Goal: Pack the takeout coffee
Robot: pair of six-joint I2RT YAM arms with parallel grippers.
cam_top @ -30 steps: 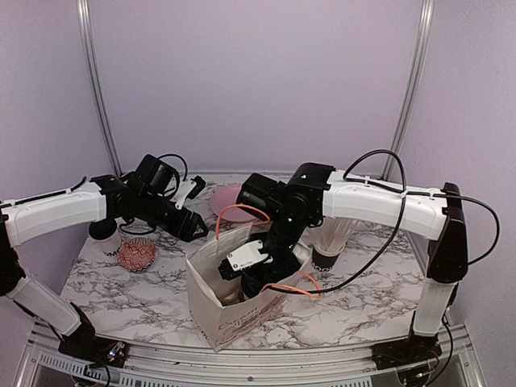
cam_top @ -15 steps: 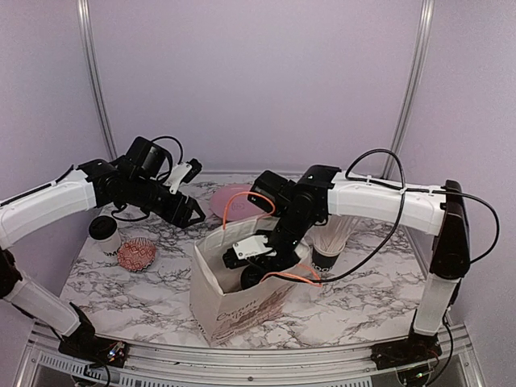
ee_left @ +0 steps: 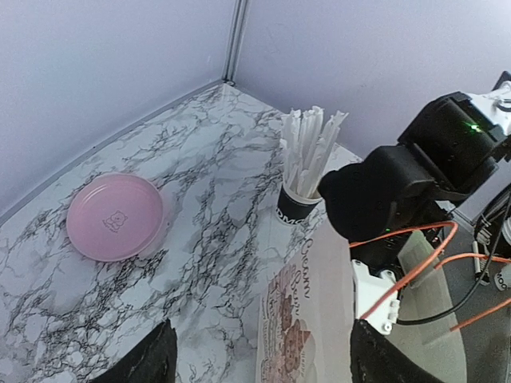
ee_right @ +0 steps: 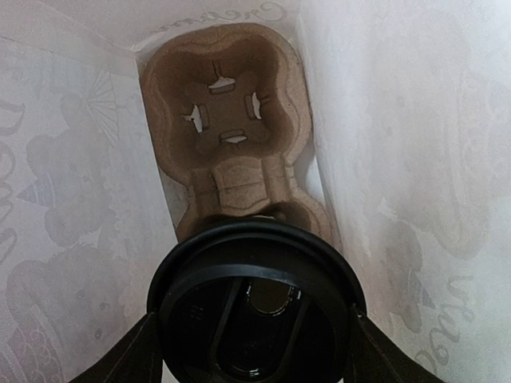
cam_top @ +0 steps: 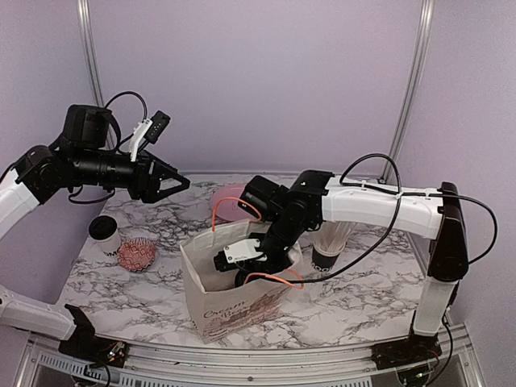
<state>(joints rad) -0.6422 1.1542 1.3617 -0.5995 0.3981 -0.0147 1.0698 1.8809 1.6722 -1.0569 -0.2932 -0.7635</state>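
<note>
The right gripper (ee_right: 251, 351) is down inside the paper bag (cam_top: 234, 302). Its jaws are closed on either side of a takeout cup (ee_right: 255, 307), whose black lid (ee_right: 200, 263) fills the lower part of the wrist view. The cup hangs upright over the near pocket of the cardboard carrier (ee_right: 227, 104) on the bag's floor. The lid hides whether its base sits in that pocket. A second cup (cam_top: 103, 234) stands on the counter (cam_top: 145, 294) at the far left. The left gripper (cam_top: 165, 179) hovers high above the counter, jaws spread on nothing.

Such a cup probably has thin paper walls that dent under a hard squeeze, and a press-fit lid that can pop off. The soundest hold is likely on the wall just under the lid, where the rim stiffens it, with the cup kept upright. Whether it is full cannot be told.
</note>
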